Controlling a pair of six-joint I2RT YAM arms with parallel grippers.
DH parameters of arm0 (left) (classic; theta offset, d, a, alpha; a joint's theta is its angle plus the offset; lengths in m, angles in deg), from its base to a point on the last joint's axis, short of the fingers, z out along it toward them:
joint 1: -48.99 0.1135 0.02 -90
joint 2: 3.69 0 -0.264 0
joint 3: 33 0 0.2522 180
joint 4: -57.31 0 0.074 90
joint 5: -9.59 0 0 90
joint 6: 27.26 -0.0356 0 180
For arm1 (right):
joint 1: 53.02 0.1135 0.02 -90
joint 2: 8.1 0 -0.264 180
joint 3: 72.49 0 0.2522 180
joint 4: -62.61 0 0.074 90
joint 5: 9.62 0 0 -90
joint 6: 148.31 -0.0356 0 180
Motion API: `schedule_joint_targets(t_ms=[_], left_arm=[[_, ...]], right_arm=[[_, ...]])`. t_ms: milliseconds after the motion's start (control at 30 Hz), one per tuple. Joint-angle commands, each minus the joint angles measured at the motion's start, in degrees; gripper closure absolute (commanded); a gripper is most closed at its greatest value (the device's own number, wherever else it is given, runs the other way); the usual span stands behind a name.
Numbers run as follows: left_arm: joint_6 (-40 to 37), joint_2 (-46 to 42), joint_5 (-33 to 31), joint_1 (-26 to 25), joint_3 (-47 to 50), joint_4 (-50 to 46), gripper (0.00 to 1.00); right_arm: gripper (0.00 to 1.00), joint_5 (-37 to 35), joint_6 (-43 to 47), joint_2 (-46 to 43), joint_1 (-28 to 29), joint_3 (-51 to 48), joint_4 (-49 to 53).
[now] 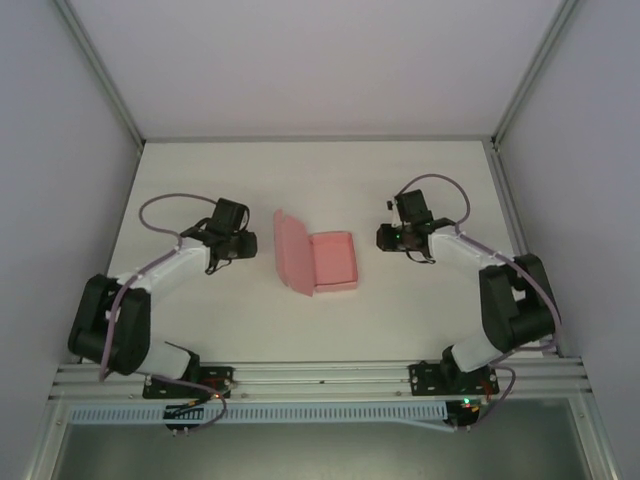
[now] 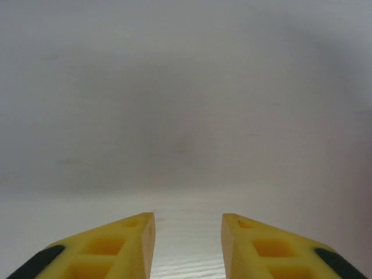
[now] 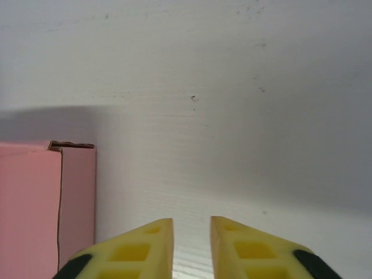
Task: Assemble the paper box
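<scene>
Now left claw (image 2: 188,216) and right claw (image 3: 191,221) flank the paper box (image 1: 330,260).

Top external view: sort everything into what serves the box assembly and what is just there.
For the job: paper box; left gripper and right gripper, both open.
Just there: white table; metal rail along its near edge.
</scene>
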Motion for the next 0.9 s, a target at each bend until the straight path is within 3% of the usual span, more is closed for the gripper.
schedule_joint_targets(t_ms=[0,267,867], left_arm=[[0.03,4.98,13.9,-2.01,-0.73,10.72,0.72],[-2.9,14.56,17.72,-8.07,-5.37,14.08,0.86],[-0.99,20.55,27.92,-10.01,-3.86,25.96,0.92]], right_arm=[[0.79,4.17,0.69,3.33,1.79,2.56,-2.58],[0.87,6.78,0.18,12.32,4.79,6.33,-3.65],[0.87,12.68,-3.08,15.03,8.6,5.6,-11.57]])
